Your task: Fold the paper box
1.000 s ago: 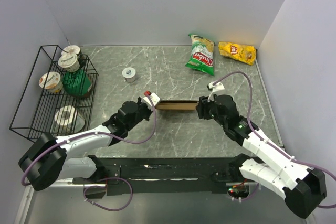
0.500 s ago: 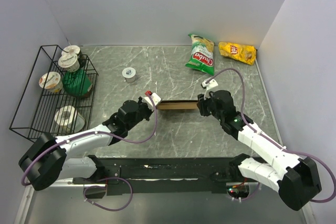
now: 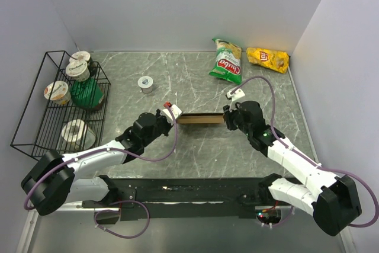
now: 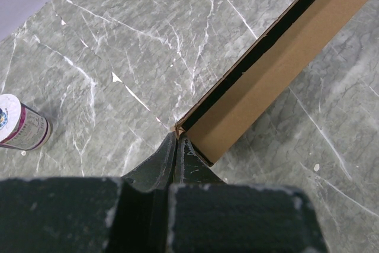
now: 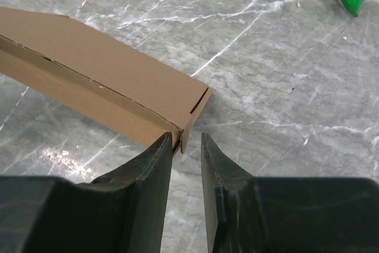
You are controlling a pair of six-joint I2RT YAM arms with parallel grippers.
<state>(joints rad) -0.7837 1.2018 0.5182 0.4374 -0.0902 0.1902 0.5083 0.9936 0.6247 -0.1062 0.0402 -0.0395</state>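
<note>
The paper box (image 3: 200,118) is a long, flat brown cardboard piece held above the marble table between my two grippers. My left gripper (image 3: 175,115) is at its left end. In the left wrist view its jaws are pressed together on the thin corner of the box (image 4: 278,63), right at the tips (image 4: 176,139). My right gripper (image 3: 225,119) is at the right end. In the right wrist view it (image 5: 186,140) straddles the end flap of the box (image 5: 106,81). One finger (image 5: 155,164) touches the cardboard, and a gap remains on the other side.
A green snack bag (image 3: 227,62) and a yellow one (image 3: 267,58) lie at the back right. A small white tub (image 3: 145,83) sits at the back centre. A black wire rack (image 3: 35,111) holding cups stands on the left. Walls close in on three sides.
The right gripper has slid onto the box's right end and its jaws have narrowed around the end flap. The left gripper and the box have stayed put.
</note>
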